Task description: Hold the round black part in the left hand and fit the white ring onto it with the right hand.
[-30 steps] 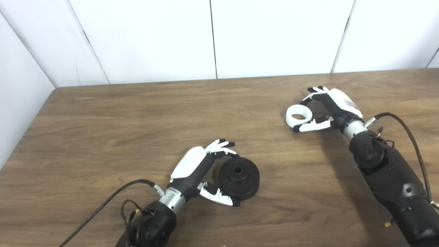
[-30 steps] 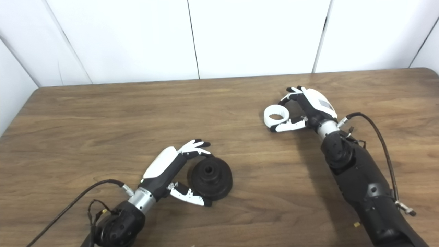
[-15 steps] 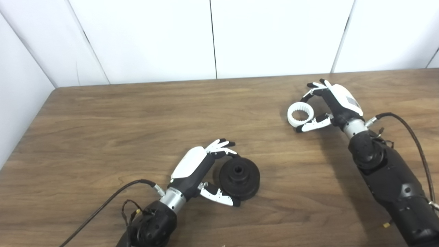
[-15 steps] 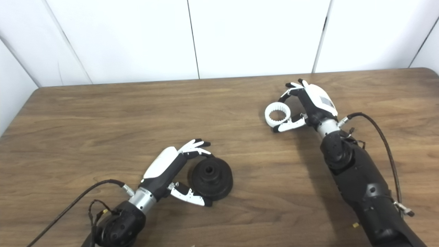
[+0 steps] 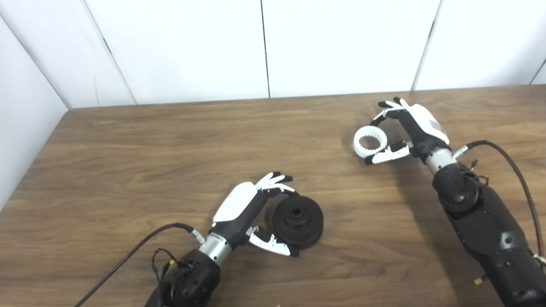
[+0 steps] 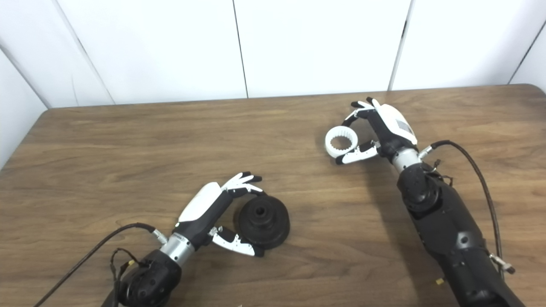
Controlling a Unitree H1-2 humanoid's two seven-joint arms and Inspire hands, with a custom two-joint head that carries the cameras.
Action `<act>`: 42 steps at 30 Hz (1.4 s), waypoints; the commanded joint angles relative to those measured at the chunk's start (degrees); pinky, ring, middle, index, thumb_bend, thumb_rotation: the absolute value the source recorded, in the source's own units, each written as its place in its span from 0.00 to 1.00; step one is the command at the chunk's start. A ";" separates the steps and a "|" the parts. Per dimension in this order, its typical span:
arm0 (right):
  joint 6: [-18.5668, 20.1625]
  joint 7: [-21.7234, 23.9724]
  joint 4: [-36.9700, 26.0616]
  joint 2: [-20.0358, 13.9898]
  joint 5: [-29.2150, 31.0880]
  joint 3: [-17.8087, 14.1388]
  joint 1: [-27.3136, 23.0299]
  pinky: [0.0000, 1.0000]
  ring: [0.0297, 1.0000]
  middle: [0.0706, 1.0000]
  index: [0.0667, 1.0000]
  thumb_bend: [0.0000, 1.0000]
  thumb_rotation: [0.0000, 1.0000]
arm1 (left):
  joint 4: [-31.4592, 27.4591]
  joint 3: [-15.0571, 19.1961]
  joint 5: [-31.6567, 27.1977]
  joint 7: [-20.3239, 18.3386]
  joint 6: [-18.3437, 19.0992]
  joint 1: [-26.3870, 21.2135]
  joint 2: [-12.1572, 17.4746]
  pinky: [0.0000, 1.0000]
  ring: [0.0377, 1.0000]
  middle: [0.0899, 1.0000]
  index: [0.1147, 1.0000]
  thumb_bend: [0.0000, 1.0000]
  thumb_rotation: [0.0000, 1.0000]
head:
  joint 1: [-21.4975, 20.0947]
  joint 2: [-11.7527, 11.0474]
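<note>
A: Two robot hands over the table. On the left, left robot hand (image 5: 251,213) low near the front edge, fingers (image 5: 275,182) curled over the far side of the round black part (image 5: 297,221), thumb (image 5: 273,246) lying along its near side.

B: Gripped, or just cradled?

A: Closed around its rim, touching on both sides; part resting flat on the table (image 5: 170,145) with its central hub and bore facing up. Hard to tell how firm the hold is.

B: And on the right?

A: Right robot hand (image 6: 384,128) toward the far right corner, pinching the white ring (image 6: 341,142) between fingertips at its far side and thumb (image 6: 356,155) at its near side. Ring tilted so the toothed inner face shows, apparently held off the wood.

B: Distance between the two parts?

A: Well apart: ring toward the far right of the table, black part near the front edge, about mid-width. Not yet fitted together.

B: Anything else around?

A: Black cables (image 5: 128,256) trailing from both wrists, white wall panels (image 5: 264,47) beyond the far edge.
</note>
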 commanded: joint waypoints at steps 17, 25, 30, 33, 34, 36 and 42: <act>12.73 16.13 -29.54 -1.44 7.05 -1.12 3.76 0.98 1.00 0.91 0.45 0.52 0.16 | 0.99 -0.51 0.79 -0.85 0.54 -0.06 0.32 0.89 0.98 0.90 0.58 0.81 0.18 | 0.10 0.66; 19.14 23.57 -41.51 -1.59 8.20 1.51 5.43 0.98 1.00 0.90 0.45 0.52 0.15 | 0.92 -0.41 0.12 -1.37 0.95 -0.07 0.31 0.90 0.98 0.91 0.58 0.81 0.17 | 0.25 0.95; 22.36 27.27 -46.35 -2.00 8.19 3.80 6.10 0.98 1.00 0.89 0.45 0.52 0.15 | 0.91 -0.45 0.02 -1.43 0.85 -0.18 0.31 0.90 0.98 0.90 0.58 0.80 0.17 | 0.38 1.03; 23.08 28.28 -47.88 -1.94 8.14 4.50 6.42 1.00 1.00 0.90 0.45 0.52 0.15 | 0.83 -0.47 0.05 -1.58 1.11 -0.25 0.25 0.90 0.98 0.90 0.58 0.81 0.17 | 0.38 1.03; 23.23 28.71 -48.42 -1.96 8.10 4.77 6.53 1.00 1.00 0.90 0.45 0.52 0.15 | 0.72 -0.50 0.07 -1.77 1.39 -0.27 0.25 0.90 0.98 0.90 0.58 0.80 0.17 | 0.38 1.03; 23.54 29.62 -49.64 -1.96 7.94 5.45 6.74 1.00 1.00 0.90 0.45 0.52 0.16 | 0.56 -0.42 -0.30 -2.13 1.73 -0.25 0.25 0.91 0.99 0.91 0.58 0.80 0.17 | 0.66 1.23; 24.62 30.94 -51.88 -1.29 8.17 7.28 7.73 1.00 1.00 0.90 0.45 0.52 0.16 | 0.57 -0.25 -0.77 -2.40 1.50 -0.42 0.39 0.90 0.99 0.91 0.58 0.80 0.17 | 0.66 1.34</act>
